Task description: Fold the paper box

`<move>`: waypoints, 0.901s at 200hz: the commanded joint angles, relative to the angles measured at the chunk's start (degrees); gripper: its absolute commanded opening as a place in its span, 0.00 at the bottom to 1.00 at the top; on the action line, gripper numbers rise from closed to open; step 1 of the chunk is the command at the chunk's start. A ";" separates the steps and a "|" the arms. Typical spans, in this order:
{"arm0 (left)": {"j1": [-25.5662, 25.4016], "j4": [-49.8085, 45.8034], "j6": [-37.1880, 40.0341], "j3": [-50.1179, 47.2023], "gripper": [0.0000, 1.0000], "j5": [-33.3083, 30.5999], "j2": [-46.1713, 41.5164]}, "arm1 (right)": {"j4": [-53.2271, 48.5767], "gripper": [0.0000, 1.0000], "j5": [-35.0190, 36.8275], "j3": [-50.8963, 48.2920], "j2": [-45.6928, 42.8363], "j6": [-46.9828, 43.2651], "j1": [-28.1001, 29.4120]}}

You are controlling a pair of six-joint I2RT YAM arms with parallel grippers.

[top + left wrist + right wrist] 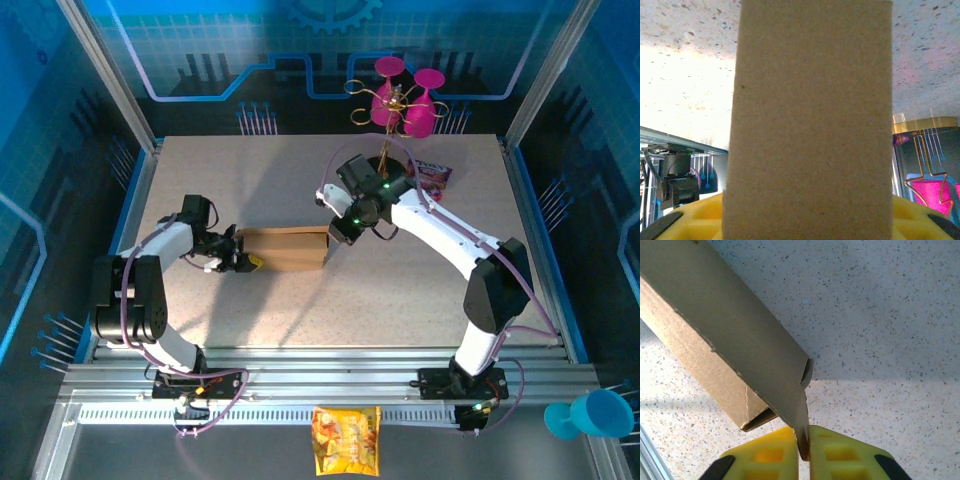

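Paper box (pixel 285 248) gripped at both ends, on the arm side of the gold glass stand (pixel 398 100).

The paper box is held above the speckled table (pixel 420 300), toward the arm bases from the gold glass stand and offset to its left. The right gripper (pixel 803 442) is pinched tight on a thin cardboard flap at the box end nearest the stand; its yellow fingers (pixel 840 455) meet on the flap edge. The left gripper (pixel 243 262) clamps the box end farthest from the stand, with a cardboard panel standing between its yellow fingers (pixel 700 220). A dark snack packet (pixel 432 176) lies at the foot of the stand. A yellow-orange snack bag (pixel 345 440) lies well away from the stand, beyond the arm bases.
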 commanded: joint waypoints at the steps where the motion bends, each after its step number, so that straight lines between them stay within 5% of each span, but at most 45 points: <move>1: 0.47 -2.91 0.44 0.37 0.10 -1.57 0.80 | -1.98 0.06 -0.19 1.78 0.56 0.66 0.77; 22: 0.47 -2.17 -0.16 0.16 0.09 -1.42 0.80 | -2.53 0.00 -0.20 1.83 0.55 1.72 0.97; 180: 0.47 3.04 -4.31 -1.77 0.09 -0.82 2.45 | -0.04 0.00 3.74 3.84 1.63 33.17 5.32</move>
